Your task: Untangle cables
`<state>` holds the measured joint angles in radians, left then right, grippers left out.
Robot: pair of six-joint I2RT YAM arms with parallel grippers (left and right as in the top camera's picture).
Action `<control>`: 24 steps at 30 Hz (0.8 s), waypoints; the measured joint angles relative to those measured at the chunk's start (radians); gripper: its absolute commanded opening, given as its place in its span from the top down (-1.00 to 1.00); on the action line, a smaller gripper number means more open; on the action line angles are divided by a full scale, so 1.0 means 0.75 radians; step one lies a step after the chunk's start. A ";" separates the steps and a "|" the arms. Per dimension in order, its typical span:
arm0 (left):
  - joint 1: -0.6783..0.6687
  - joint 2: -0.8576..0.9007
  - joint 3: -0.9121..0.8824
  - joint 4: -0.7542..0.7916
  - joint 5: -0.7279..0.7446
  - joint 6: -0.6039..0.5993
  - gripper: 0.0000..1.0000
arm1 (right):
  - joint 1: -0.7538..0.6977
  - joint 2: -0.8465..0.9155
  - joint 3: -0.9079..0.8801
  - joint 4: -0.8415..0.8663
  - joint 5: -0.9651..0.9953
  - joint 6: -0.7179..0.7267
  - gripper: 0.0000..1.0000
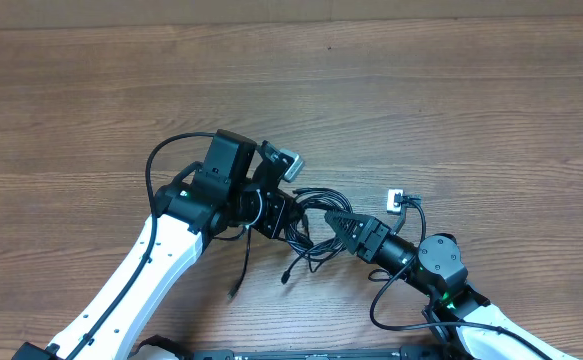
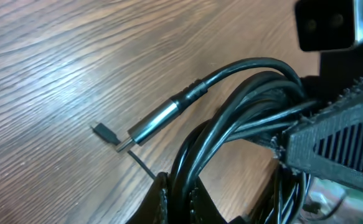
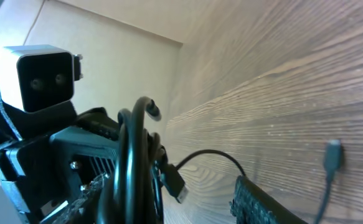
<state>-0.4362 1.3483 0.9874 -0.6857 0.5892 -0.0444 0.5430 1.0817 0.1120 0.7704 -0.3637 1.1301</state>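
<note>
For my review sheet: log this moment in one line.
left gripper: shut on cables | right gripper: at cables, jaws part open | cables: tangled

L arm in from lower left, L gripper (image 1: 283,213) clamped shut on cables (image 1: 316,197). R gripper (image 1: 337,219) pts up-left, near L's tips; jaws part open.

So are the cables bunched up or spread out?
Bunched up: the cables cross and loop over each other in one clump, not laid out apart.
</note>
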 measured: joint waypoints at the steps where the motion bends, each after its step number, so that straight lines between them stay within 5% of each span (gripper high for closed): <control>1: 0.000 0.000 0.000 0.000 0.026 0.012 0.91 | 0.000 0.000 0.000 0.010 -0.003 0.000 -0.20; 7: 0.000 0.003 0.000 0.001 0.150 0.087 0.91 | 0.000 0.000 0.000 0.040 -0.018 0.001 0.01; 15: 0.001 0.051 0.000 0.001 0.218 0.150 0.91 | 0.000 0.000 0.000 0.119 -0.065 0.003 0.88; 24: 0.027 0.053 -0.005 0.067 0.212 0.170 0.91 | -0.018 0.001 0.001 0.095 -0.110 -0.026 0.92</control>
<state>-0.4160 1.3880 0.9840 -0.6353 0.7483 0.0834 0.5297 1.0824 0.1123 0.8417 -0.4461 1.1107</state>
